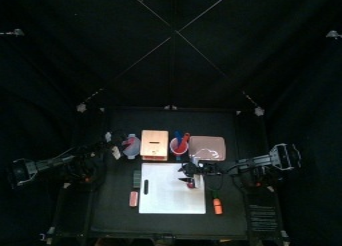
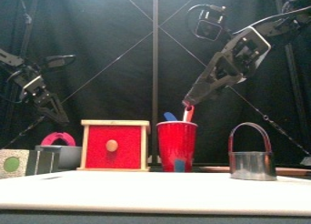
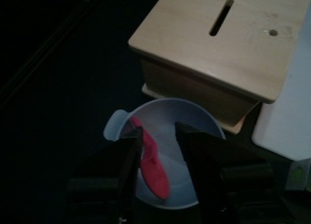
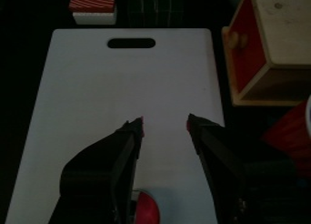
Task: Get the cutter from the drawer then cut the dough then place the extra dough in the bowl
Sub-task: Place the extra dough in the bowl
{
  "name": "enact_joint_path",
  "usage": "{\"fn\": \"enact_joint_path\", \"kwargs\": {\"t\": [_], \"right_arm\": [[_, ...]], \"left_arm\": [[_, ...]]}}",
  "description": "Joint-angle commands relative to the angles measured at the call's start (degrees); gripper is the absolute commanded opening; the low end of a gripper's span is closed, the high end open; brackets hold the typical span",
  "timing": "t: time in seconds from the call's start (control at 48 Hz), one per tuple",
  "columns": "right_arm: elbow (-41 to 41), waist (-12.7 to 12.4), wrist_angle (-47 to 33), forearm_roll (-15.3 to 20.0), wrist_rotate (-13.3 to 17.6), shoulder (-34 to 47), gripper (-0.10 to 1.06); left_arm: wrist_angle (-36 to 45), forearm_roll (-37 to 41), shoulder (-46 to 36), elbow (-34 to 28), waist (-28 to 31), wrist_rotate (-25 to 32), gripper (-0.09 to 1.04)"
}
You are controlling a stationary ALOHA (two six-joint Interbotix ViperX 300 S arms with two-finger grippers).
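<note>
A blue-grey bowl [image 3: 170,127] stands beside the pale wooden box [image 3: 225,36] and holds a curled strip of red dough [image 3: 153,168]. In the front view the dough [image 2: 57,137] rises above the bowl's rim [image 2: 49,157]. My left gripper [image 3: 155,139] hangs open above the bowl, apart from the dough. The metal cutter [image 2: 252,160] with its wire handle stands upright on the right. Over the white cutting board [image 4: 85,127] my right gripper [image 4: 165,127] is open and holds nothing. The cutter's red handle shows on the board under it.
The box's red drawer front [image 2: 115,147] faces forward, shut. A red cup [image 2: 177,144] with toy knives stands right of the box, and a pink tray [image 1: 211,146] lies behind on the right. Small toys [image 1: 134,197] [image 1: 215,203] lie beside the board.
</note>
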Motion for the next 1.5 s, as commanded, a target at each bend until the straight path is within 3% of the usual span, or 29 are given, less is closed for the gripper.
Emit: {"fn": "enact_joint_path", "kwargs": {"t": [0.021,0.333,0.792,1.146,1.5], "right_arm": [[-1.05,-0.26,-0.44,0.00,0.00,-0.53,0.81],[-1.14,-0.35,-1.41,-0.09,-0.09,-0.53,0.81],[-0.88,-1.32,-7.29,-0.09,-0.35,-1.23,0.81],[1.49,-1.58,-16.08,-0.09,-0.18,-2.81,0.81],[6.06,-1.85,-30.94,-0.09,-0.09,-5.89,0.81]], "left_arm": [[-1.41,-1.93,0.09,-1.23,0.09,-0.09,0.80],[-4.92,-10.63,-0.09,-1.14,-3.52,-0.09,0.81],[-23.55,-12.22,-0.09,-0.53,-25.84,-0.09,0.80],[-32.78,-12.30,4.39,-0.26,-36.12,-1.93,0.80],[-38.67,-10.46,14.06,-3.43,-40.61,-6.15,0.80]]}}
